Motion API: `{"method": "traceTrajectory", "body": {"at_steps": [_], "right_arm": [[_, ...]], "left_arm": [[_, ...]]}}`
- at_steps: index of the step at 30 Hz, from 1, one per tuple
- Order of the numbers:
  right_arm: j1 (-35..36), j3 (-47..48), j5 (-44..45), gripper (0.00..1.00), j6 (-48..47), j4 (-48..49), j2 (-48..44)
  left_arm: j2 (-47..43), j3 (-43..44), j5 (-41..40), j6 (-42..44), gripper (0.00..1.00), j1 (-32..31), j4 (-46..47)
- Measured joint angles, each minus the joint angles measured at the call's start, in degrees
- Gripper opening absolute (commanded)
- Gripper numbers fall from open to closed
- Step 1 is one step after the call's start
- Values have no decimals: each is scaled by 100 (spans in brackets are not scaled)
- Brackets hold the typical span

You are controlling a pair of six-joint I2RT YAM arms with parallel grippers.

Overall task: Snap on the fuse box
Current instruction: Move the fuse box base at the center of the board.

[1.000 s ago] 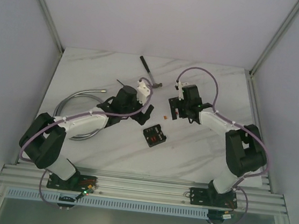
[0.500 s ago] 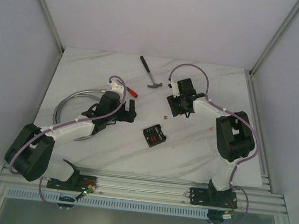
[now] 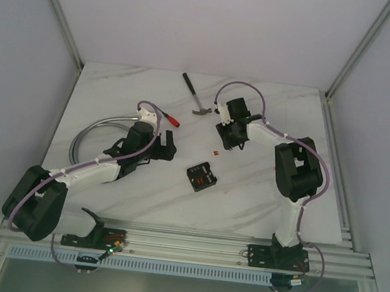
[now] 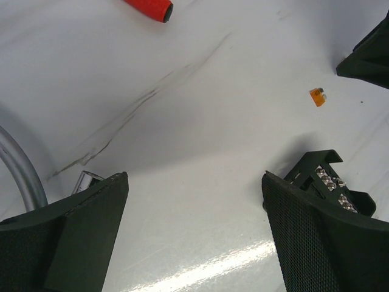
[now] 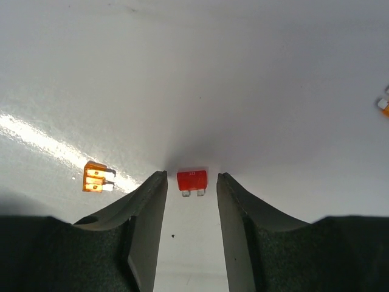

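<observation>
While the right jaws stand narrow on either side of a small red fuse (image 5: 191,180) lying flat on the table (image 5: 243,73), a sliver of gap shows at each side, so nothing is gripped yet. Fuse box (image 3: 201,176): black, fuses on its face, flat on the table between the two arms, well apart from the red fuse, touched by neither arm. Left jaws: wide, holding nothing, over bare table near the box. Orange fuse (image 5: 97,177): loose, close beside the right jaws. Likely faults: the thin red fuse could tip, slide or pop free if pinched off-centre. A skewed hold would probably miss its slot. The box, being unheld, may shift when pressed.
</observation>
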Motion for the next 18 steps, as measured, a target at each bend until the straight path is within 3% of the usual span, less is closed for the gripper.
{"method": "traceTrajectory", "body": {"at_steps": [18], "right_arm": [[2,470,-61,35,-66,-509,330]], "left_arm": [[0,0,74,-20,100,0,11]]}}
